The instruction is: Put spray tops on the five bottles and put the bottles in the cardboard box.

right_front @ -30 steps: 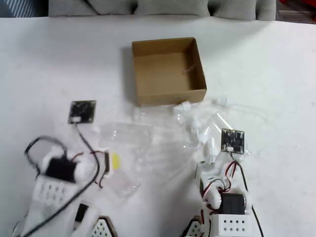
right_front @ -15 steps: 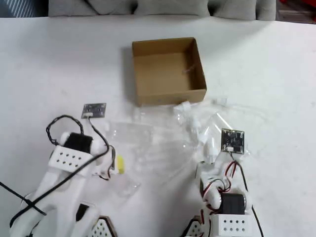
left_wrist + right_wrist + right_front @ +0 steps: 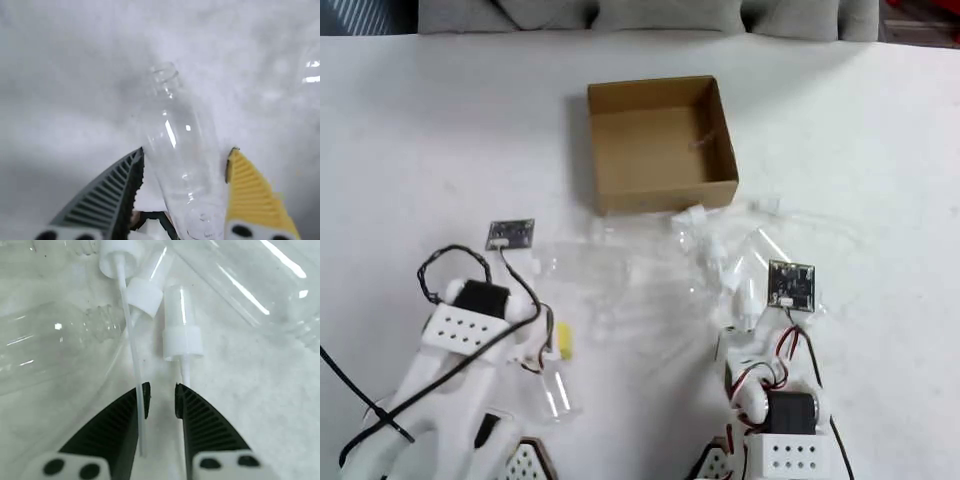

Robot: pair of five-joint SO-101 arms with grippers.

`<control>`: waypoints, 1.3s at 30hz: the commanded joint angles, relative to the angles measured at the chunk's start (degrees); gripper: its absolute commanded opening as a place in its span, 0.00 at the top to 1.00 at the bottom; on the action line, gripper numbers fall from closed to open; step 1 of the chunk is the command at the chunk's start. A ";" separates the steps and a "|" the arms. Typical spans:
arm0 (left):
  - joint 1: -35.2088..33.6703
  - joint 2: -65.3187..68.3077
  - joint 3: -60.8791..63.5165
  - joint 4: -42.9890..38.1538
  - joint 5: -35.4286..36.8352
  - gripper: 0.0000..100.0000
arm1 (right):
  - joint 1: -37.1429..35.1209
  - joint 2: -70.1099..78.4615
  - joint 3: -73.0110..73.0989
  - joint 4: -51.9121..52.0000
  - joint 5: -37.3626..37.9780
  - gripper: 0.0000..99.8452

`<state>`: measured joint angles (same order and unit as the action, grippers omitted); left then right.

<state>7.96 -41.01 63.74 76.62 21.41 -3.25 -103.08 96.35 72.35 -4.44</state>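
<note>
The left gripper (image 3: 186,150) has a clear bottle (image 3: 175,135) between its two fingers, and both seem to press on it. The bottle's open neck points away from the gripper. The right gripper (image 3: 161,386) is open just a crack and holds nothing. A spray top (image 3: 182,335) lies just past its tips.

The left pincer (image 3: 186,152) gripped a clear bottle (image 3: 172,125); the right pincer (image 3: 161,387) held its jaws slightly parted.
</note>
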 commanded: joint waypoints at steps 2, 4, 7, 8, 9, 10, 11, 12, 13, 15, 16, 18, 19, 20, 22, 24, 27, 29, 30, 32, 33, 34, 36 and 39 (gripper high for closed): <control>0.31 -1.36 0.79 -0.62 0.44 0.52 | 0.57 -0.04 0.53 0.31 -0.44 0.94; 0.31 -1.01 1.41 -0.88 0.44 0.48 | 0.57 -0.04 0.53 0.31 -0.44 0.94; 0.04 -1.01 1.14 -1.14 0.44 0.51 | 0.57 -0.04 0.53 0.31 -0.44 0.94; 0.04 -1.01 1.14 -1.14 0.35 0.53 | 0.57 -0.04 0.53 0.31 -0.44 0.94; 0.04 -1.01 1.05 -1.14 0.35 0.56 | 0.57 -0.04 0.53 0.31 -0.44 0.94; 0.04 -1.01 1.05 -1.14 0.35 0.60 | 0.57 -0.04 0.53 0.31 -0.44 0.94; 0.04 -1.01 1.05 -1.14 0.26 0.63 | 0.57 -0.04 0.53 0.31 -0.44 0.94; 0.04 -1.01 1.23 -1.14 0.26 0.67 | 0.57 -0.04 0.53 0.31 -0.44 0.94; 0.04 -1.01 1.41 -1.14 0.26 0.71 | 0.57 -0.04 0.53 0.31 -0.44 0.94; 0.04 -0.92 1.93 -1.14 0.35 0.77 | 0.57 -0.04 0.53 0.31 -0.44 0.94; 0.04 -0.92 2.73 -1.41 0.53 0.80 | 0.57 -0.04 0.53 0.31 -0.44 0.94; 0.04 -0.92 4.22 -3.78 0.62 0.82 | 0.57 -0.04 0.53 0.31 -0.44 0.94; 0.04 -0.92 5.10 -4.66 0.62 0.82 | 0.57 -0.04 0.53 0.31 -0.44 0.94; 0.04 -0.92 5.71 -5.54 0.62 0.81 | 0.57 -0.04 0.53 0.31 -0.44 0.94; 0.13 -1.01 5.98 -6.07 0.62 0.80 | 0.57 -0.04 0.53 0.31 -0.44 0.94; 0.22 -1.10 5.89 -6.07 0.53 0.80 | 0.57 -0.04 0.53 0.31 -0.44 0.94; 0.40 -1.45 5.01 -6.07 0.09 0.86 | 0.57 -0.04 0.53 0.31 -0.44 0.94; -0.04 -1.45 2.73 -5.98 -1.05 0.93 | 0.57 -0.04 0.53 0.31 -0.44 0.94; -0.04 -1.45 1.14 -5.80 -2.81 0.95 | 0.57 -0.04 0.53 0.31 -0.44 0.94; -0.04 -1.45 -2.55 -4.04 -6.51 0.96 | 0.57 -0.04 0.53 0.31 -0.44 0.94; -0.04 -1.45 -4.48 -3.52 -7.74 0.96 | 0.57 -0.04 0.53 0.31 -0.44 0.94; -0.04 -1.45 -6.51 -3.25 -8.79 0.96 | 0.57 -0.04 0.53 0.31 -0.44 0.94; -0.04 -1.10 -9.32 -3.16 -9.93 0.96 | 0.57 -0.04 0.53 0.31 -0.44 0.94; -0.04 -1.01 -11.34 -4.84 -10.02 0.96 | 0.57 -0.04 0.53 0.31 -0.44 0.94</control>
<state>8.22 -41.10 56.70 72.75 12.44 -3.25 -102.99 96.35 72.35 -4.44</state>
